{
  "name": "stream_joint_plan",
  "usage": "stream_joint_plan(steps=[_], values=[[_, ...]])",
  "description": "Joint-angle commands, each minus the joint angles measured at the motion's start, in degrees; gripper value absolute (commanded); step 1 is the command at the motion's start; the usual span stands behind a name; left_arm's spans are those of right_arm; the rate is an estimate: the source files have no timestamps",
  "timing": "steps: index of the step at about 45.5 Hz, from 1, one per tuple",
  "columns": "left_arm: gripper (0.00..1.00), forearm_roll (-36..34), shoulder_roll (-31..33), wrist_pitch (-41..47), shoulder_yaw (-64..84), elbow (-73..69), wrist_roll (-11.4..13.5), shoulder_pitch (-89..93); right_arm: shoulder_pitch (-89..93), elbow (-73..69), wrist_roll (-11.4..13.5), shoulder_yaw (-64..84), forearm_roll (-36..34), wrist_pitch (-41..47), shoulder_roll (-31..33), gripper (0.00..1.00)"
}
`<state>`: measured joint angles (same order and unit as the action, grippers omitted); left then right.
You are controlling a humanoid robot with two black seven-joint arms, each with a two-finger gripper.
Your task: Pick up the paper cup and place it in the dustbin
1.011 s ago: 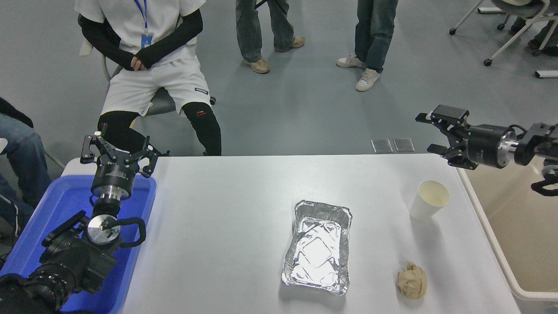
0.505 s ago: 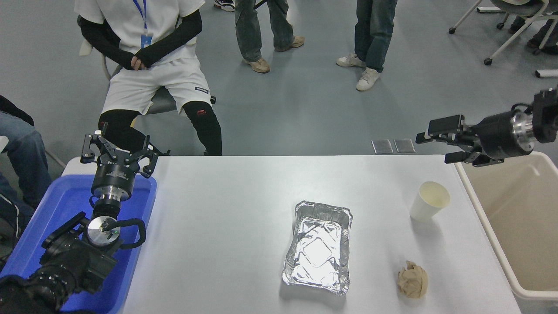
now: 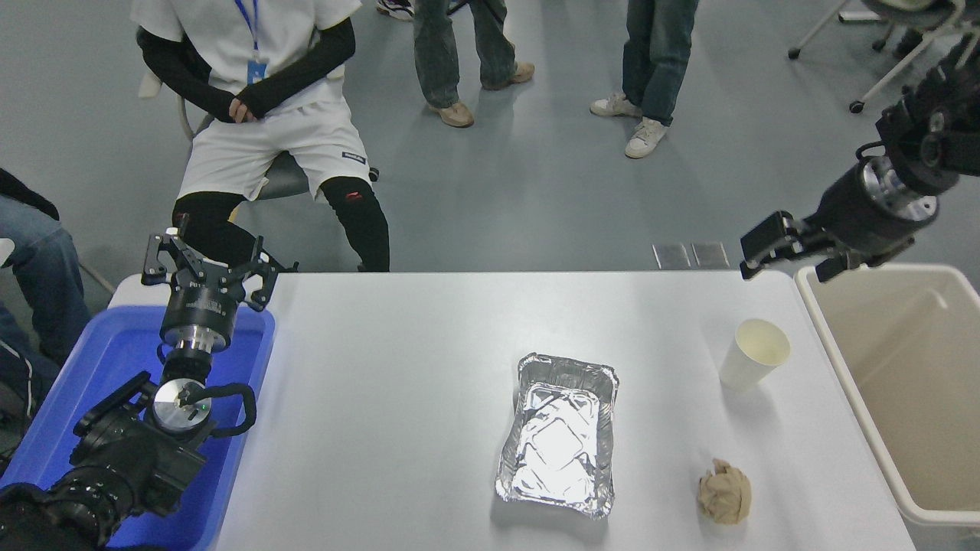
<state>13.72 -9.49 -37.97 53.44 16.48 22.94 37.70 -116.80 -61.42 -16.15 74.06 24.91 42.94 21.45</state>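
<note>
The paper cup (image 3: 754,353) stands upright and empty on the white table, near its right side. The dustbin (image 3: 845,383), a large beige tub, sits just off the table's right edge, right of the cup. My right gripper (image 3: 785,262) hangs open and empty above the table's far right corner, behind the cup and well clear of it. The arm slants up toward the upper right. My left gripper (image 3: 207,264) is parked open at the lower left, above a blue tub.
A silver foil tray (image 3: 559,436) lies at the table's centre front. A crumpled tan paper ball (image 3: 723,491) sits at the front right. The blue tub (image 3: 76,428) is at the left edge. One person sits and others stand beyond the far side.
The right arm has swung upward and to the right, so the gripper now tilts down toward the table's far right corner. The cup and the left arm have not moved.
</note>
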Motion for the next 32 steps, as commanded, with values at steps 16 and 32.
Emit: stream_joint_plan(steps=[16,32], values=[[0.99,-0.01,0.0,-0.09,0.0,0.04,0.0,0.0,-2.03,-0.45,2.17,3.54,-0.3,2.06,-2.82,1.0],[0.99,-0.01,0.0,-0.09,0.0,-0.05,0.0,0.0,-0.36,0.16,2.17,2.14,-0.39,2.06,-1.85,1.0]])
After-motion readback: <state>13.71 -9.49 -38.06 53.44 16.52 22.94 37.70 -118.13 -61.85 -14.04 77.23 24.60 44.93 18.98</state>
